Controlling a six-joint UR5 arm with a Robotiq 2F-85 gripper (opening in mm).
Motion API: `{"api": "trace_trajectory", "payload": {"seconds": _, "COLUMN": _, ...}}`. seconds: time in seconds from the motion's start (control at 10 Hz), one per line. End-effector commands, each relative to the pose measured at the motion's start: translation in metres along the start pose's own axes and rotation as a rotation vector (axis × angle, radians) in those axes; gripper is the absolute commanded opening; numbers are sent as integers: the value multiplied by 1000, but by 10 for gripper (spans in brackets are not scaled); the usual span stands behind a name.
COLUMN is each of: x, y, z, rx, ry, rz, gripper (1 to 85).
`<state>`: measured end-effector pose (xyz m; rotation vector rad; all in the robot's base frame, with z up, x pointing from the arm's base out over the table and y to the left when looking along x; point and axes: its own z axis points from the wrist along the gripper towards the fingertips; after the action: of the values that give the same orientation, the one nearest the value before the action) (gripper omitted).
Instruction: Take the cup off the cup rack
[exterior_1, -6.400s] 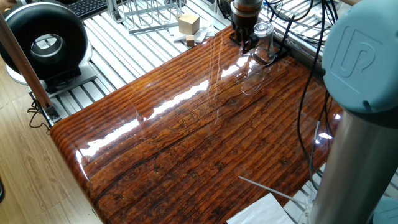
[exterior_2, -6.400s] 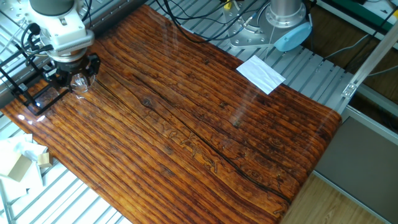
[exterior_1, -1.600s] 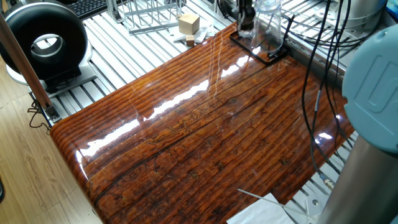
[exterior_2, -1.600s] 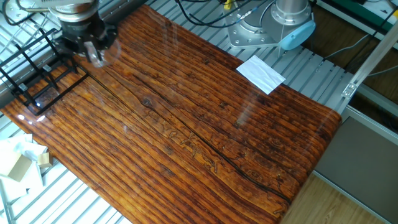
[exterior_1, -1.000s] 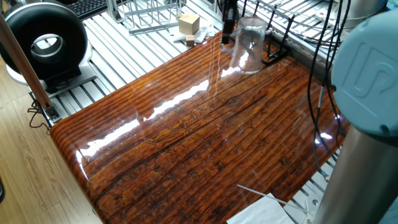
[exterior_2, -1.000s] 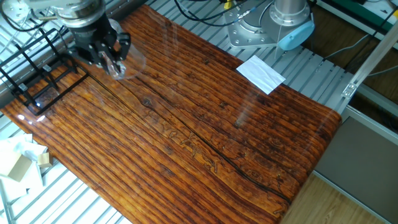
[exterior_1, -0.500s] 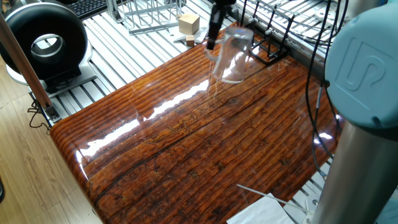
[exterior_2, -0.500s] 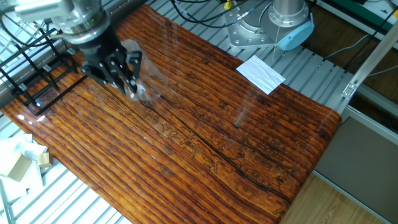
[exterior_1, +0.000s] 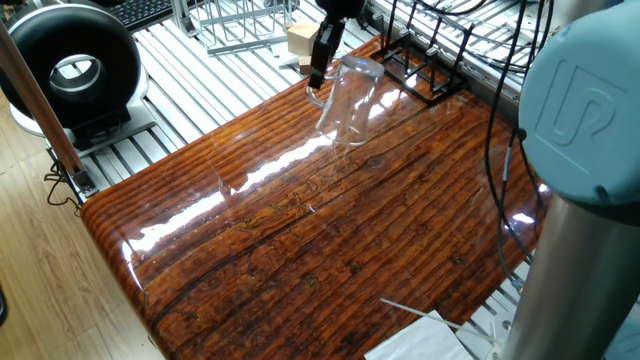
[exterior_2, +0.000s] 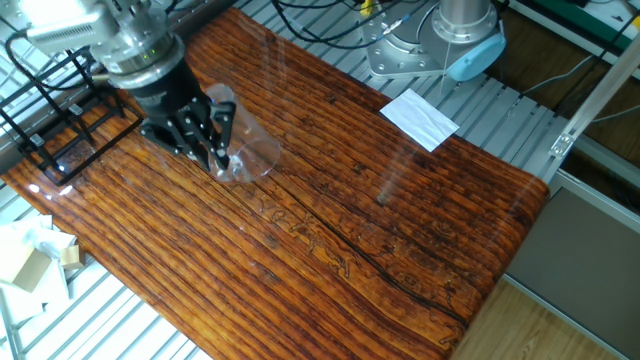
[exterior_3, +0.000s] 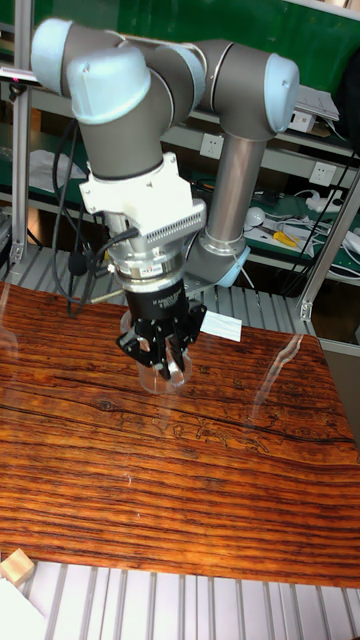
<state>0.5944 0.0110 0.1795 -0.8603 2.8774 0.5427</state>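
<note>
- Glass was the chief worry: the cup (exterior_1: 348, 98), clear and thick-based, hung tilted above the wooden table (exterior_1: 330, 230), a short way from the cup rack (exterior_1: 418, 66), which stood empty at the table's far corner.
- The gripper (exterior_2: 218, 150) had its fingers closed narrowly on the cup, seemingly at the loop handle on its side; the exact contact was hard to make out through the glass.
- Smooth glass held by the handle could have slipped or swung in the fingers, and a drop onto hard wood might have chipped or broken it.
- Because the cup was tilted, setting it down that way risked it landing on its edge and tipping or rolling, the loop handle making any roll uneven.
- Letting go before the base sat flat would have been the likeliest cause of a fall.
- Trailing cables (exterior_1: 500, 110) hung near the rack side; a wide swing back that way could have snagged them.
</note>
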Motion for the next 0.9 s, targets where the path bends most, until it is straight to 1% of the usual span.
{"api": "trace_trajectory", "payload": {"seconds": 0.0, "x": -23, "y": 14, "z": 12, "rx": -51, "ry": -68, "rz": 30, "gripper": 10}}
{"api": "trace_trajectory", "payload": {"seconds": 0.1, "x": -31, "y": 25, "z": 15, "rx": -98, "ry": -92, "rz": 59, "gripper": 10}}
{"api": "trace_trajectory", "payload": {"seconds": 0.2, "x": -35, "y": 26, "z": 17, "rx": -112, "ry": -102, "rz": 66, "gripper": 10}}
{"api": "trace_trajectory", "payload": {"seconds": 0.4, "x": -36, "y": 26, "z": 19, "rx": -110, "ry": -105, "rz": 65, "gripper": 10}}
{"api": "trace_trajectory", "payload": {"seconds": 0.5, "x": -36, "y": 28, "z": 20, "rx": -120, "ry": -109, "rz": 72, "gripper": 10}}
{"api": "trace_trajectory", "payload": {"seconds": 0.8, "x": -45, "y": 43, "z": 25, "rx": -192, "ry": -146, "rz": 104, "gripper": 10}}
